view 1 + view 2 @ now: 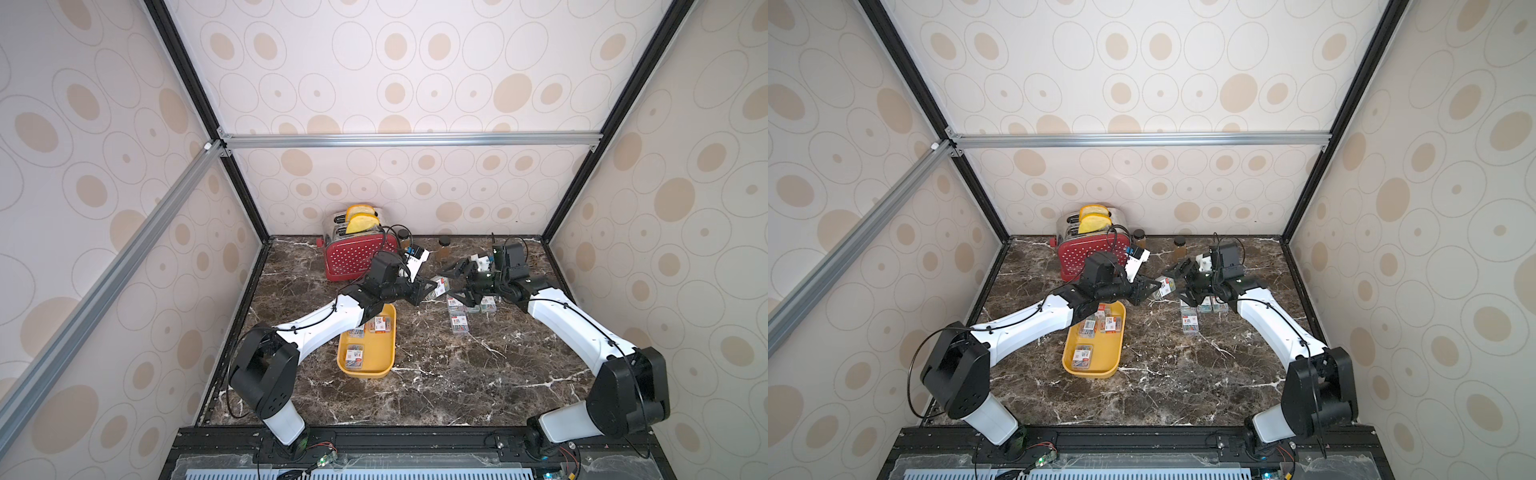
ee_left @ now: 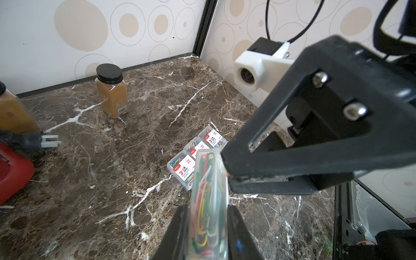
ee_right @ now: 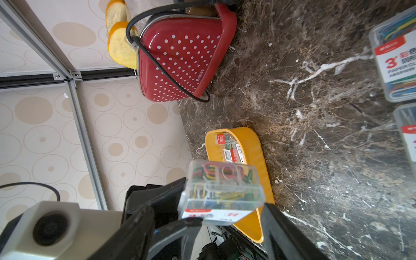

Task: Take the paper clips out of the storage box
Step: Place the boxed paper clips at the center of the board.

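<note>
A clear case of paper clips (image 1: 441, 286) (image 1: 1166, 286) hangs above the table between the two arms. My left gripper (image 2: 208, 210) (image 1: 430, 287) is shut on this case (image 2: 208, 180), one finger on each broad face. My right gripper (image 3: 233, 213) (image 1: 452, 283) is open, and its fingers (image 3: 281, 225) flank the case (image 3: 220, 191) by its ends. The mustard storage box (image 1: 368, 370) (image 1: 1093, 372) (image 3: 254, 144) lies under my left arm with more cases (image 1: 355, 355) in it. Several cases (image 1: 459, 323) (image 2: 184, 168) lie on the marble under my right gripper.
A red dotted toaster (image 1: 357, 257) (image 3: 184, 60) with bread in its slots stands at the back, with its cord plug (image 2: 49, 140) on the table. Two brown spice jars (image 1: 444, 247) (image 2: 111, 90) stand near the back wall. Walls close in the table.
</note>
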Robot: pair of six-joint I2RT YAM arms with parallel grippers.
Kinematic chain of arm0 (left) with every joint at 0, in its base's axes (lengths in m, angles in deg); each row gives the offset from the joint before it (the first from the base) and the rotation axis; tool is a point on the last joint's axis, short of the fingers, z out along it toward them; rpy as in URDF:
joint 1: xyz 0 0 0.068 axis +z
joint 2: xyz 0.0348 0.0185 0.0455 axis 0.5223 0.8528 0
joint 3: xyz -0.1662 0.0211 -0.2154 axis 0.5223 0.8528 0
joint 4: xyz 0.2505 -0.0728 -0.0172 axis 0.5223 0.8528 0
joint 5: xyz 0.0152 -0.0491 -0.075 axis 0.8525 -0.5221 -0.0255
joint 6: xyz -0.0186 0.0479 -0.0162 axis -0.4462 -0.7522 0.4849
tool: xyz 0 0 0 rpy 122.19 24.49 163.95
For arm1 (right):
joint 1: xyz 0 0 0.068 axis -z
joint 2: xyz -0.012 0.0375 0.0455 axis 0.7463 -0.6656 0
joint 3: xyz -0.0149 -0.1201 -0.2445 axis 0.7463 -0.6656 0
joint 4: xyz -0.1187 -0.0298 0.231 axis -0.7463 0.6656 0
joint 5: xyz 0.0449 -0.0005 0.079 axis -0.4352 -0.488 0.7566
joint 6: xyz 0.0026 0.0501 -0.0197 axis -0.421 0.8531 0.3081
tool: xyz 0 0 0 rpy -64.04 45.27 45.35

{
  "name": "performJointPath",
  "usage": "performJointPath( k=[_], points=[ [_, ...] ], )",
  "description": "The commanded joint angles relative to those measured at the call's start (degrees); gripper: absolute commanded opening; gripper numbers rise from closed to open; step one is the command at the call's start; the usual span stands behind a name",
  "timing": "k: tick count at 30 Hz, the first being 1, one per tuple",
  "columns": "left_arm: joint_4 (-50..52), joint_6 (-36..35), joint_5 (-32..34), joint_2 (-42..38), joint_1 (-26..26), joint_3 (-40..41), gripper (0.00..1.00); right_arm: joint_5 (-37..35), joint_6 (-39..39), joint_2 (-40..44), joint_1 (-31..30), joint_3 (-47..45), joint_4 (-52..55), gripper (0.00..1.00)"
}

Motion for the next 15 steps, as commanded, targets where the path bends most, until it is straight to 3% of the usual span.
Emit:
performJointPath(
  k=[1, 9, 15],
  points=[
    [-4.47, -0.78, -1.06, -2.47, -0.46, 0.89, 0.00, 0.94, 1.76, -0.57, -0.34, 0.16, -2.53, 0.79],
    [-7.70, -1.74, -1.72, -4.69, -0.46, 2.88, 0.00, 3.36, 3.99, -1.02, -0.37, -1.07, -6.06, 0.66],
    [-7.42, -2.69, -1.79, -6.42, -0.37, 3.24, 0.00, 5.79, 2.80, -1.49, -0.39, -0.41, -6.94, 0.66]
  ],
)
